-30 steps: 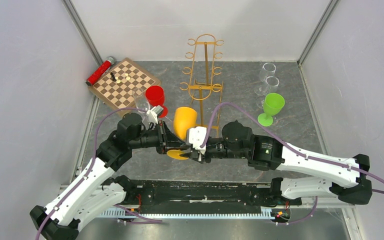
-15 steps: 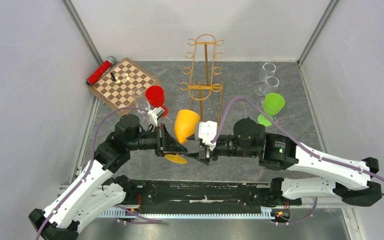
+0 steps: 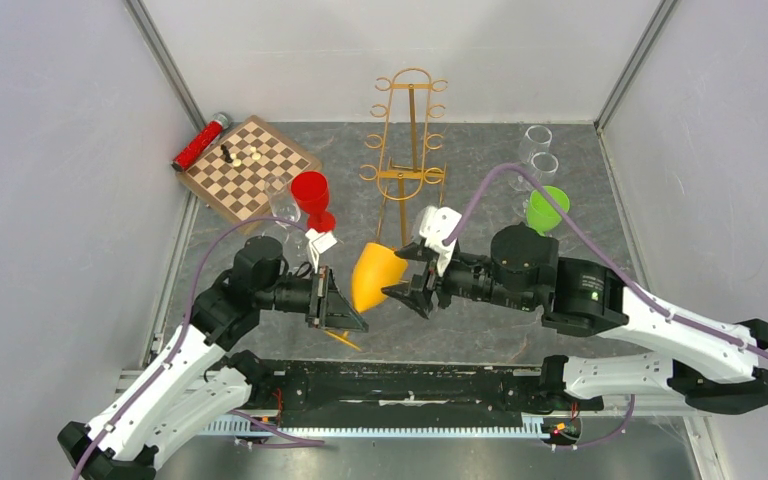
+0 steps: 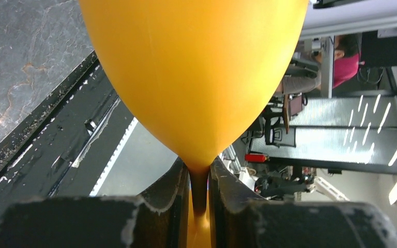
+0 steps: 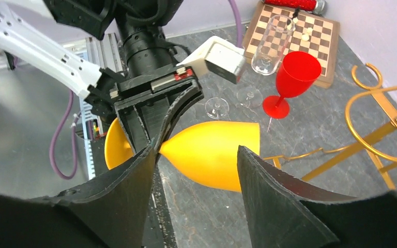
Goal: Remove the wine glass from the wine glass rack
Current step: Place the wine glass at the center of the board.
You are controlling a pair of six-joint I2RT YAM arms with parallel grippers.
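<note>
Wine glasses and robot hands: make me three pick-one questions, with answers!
1. Where is the red plastic wine glass? A beside the wooden chessboard; B far right; C in a gripper.
2. How many coloured wine glasses show? A one; B three; C five.
3. The left gripper is: A open; B shut on nothing; C shut on the yellow plastic wine glass.
A: its foot stands by the board's corner. B: red, yellow, and a green plastic wine glass. C: it pinches the stem.
</note>
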